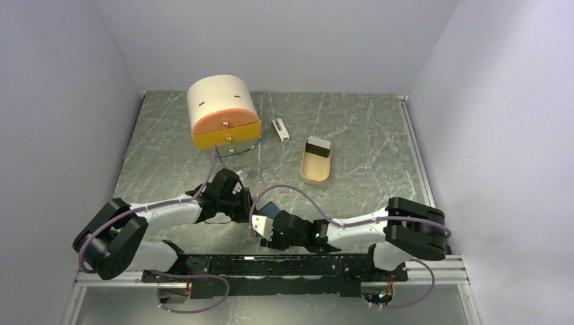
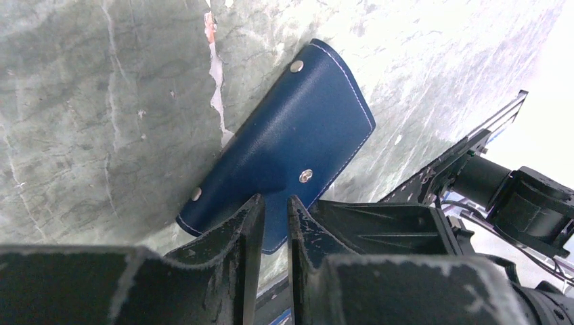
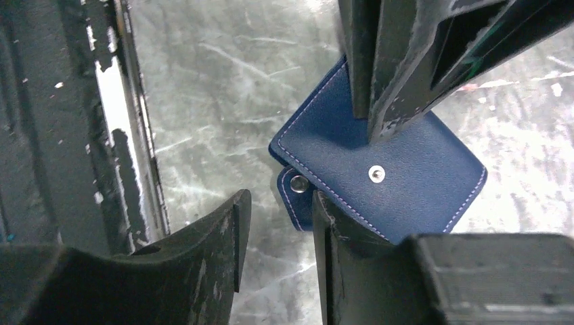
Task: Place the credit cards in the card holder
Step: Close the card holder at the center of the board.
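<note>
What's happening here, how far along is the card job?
Both arms are on the wallet, near the front of the table. The left claw is slightly open, with its fingertips on top of it. The right claw is open, lined up on the wallet's snap tab. The wallet looks folded, and no cards show in any view, so loading doesn't seem to have started.

One card holder (image 2: 291, 142) at six o'clock, one tan tin (image 1: 316, 160) at two, one white bar (image 1: 281, 129) at twelve, one drawer box (image 1: 223, 114) at eleven
</note>
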